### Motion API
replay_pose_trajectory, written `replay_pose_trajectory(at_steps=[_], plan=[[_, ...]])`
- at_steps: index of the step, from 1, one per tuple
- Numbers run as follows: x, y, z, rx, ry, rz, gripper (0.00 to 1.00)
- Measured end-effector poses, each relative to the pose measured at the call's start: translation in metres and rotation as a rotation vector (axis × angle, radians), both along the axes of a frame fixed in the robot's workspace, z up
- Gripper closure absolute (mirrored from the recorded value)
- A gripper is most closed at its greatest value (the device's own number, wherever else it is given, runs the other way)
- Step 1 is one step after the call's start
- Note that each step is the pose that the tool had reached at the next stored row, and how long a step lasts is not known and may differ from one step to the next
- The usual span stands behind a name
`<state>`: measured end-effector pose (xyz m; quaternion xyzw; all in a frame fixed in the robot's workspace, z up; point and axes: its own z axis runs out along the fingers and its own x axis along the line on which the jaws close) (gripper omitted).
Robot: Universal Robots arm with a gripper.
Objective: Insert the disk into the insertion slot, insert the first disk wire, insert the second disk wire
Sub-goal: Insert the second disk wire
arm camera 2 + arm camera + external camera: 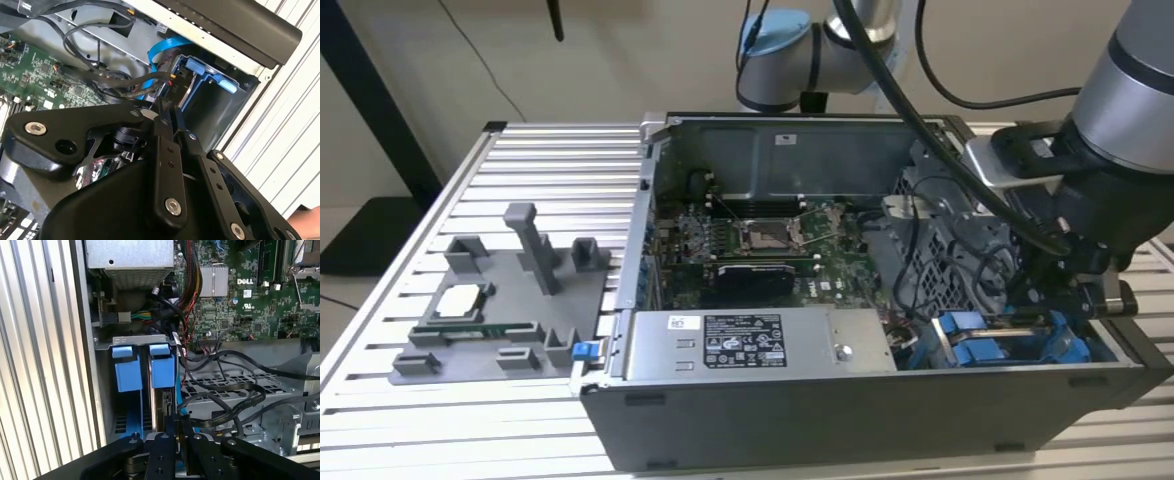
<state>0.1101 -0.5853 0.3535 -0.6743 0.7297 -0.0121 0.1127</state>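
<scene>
The claw (pixel 172 117) hangs inside the open computer case (pixel 854 420) on the bench (pixel 520 160), its fingers nearly together, holding nothing, right beside the slot (pixel 144 367), where the disk (pixel 162 405) sits on edge between blue tabs.

black cables (pixel 225 390) crowding insertion slot (pixel 142 370)

The grey arm (pixel 1137 120) came in from the exterior view's right and reached steeply downward, its black wrist section pointing low. In both wrist views the black tool (pixel 172 122) showed its two slim fingers (pixel 165 150) pressed side by side, tips together with no gap between them, the linkage bars folded close behind them (pixel 177 440).
</scene>
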Motion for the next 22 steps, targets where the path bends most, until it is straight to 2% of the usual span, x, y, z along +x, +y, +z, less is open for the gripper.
replay_pose_trajectory(at_steps=[15,22], plan=[[0.0000,0.0000,-0.0049,-0.0022,-0.0004,-0.001,1.00],[0.0000,0.0000,-0.0076,-0.0074,-0.0004,-0.001,1.00]])
